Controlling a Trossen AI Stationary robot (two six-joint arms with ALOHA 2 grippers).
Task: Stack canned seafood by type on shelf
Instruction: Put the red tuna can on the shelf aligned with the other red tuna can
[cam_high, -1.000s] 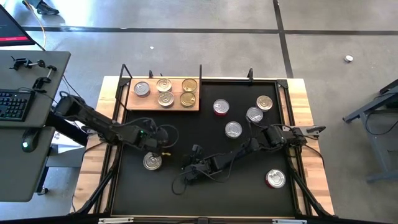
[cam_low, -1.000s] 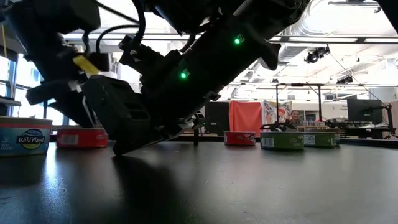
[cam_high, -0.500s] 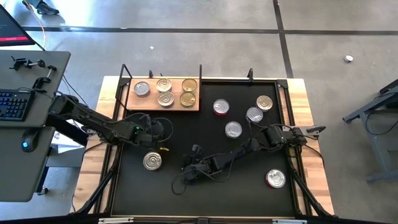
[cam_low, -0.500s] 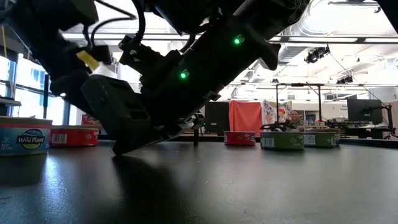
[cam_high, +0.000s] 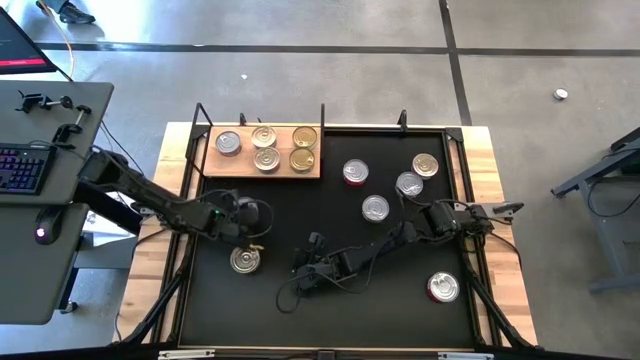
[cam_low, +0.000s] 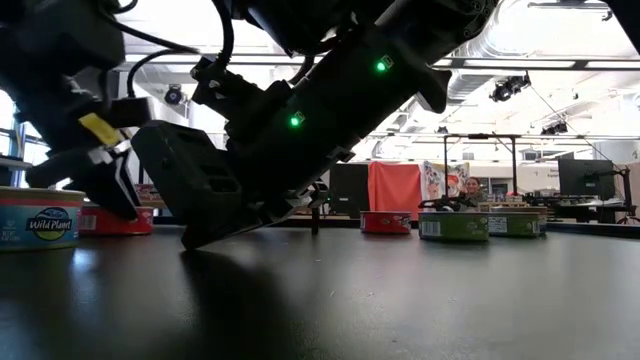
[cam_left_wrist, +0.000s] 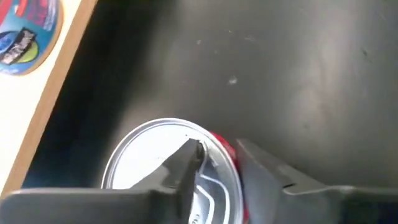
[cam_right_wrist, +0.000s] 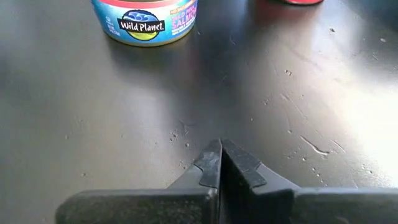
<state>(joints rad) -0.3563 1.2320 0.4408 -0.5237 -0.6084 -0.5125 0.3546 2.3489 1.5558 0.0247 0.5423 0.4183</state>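
Note:
A tin with a silver lid and red side (cam_high: 244, 260) stands on the black mat at the left, behind a blue-sided tin; it also shows in the left wrist view (cam_left_wrist: 155, 168). My left gripper (cam_high: 248, 242) (cam_left_wrist: 221, 149) is open just above and behind it. My right gripper (cam_high: 300, 277) (cam_right_wrist: 219, 154) is shut and empty, low on the mat at the near middle, pointing at the blue-sided tin. The wooden shelf (cam_high: 213, 169) lies at the far left with several tins (cam_high: 265, 158) standing on it. My left gripper has one finger (cam_left_wrist: 186, 165) over the tin's lid and the other (cam_left_wrist: 267, 174) outside its red side (cam_left_wrist: 225, 149), coming from above. I cannot tell whether either finger touches the tin. My right gripper lies with its shut fingers on the mat (cam_low: 190, 242).
Several loose tins stand on the mat's right half, among them (cam_high: 355, 172), (cam_high: 375, 208), (cam_high: 408, 184), (cam_high: 425, 164) and a red-sided tin (cam_high: 441, 287) at the near right. Black frame posts (cam_high: 198, 110) stand at the far edge. The right arm (cam_high: 400, 235) lies across the mat's middle.
My left gripper has moved a little toward the table's left edge and come lower beside the red-sided tin. The tin has shifted a little to the left. My right arm has kept still.

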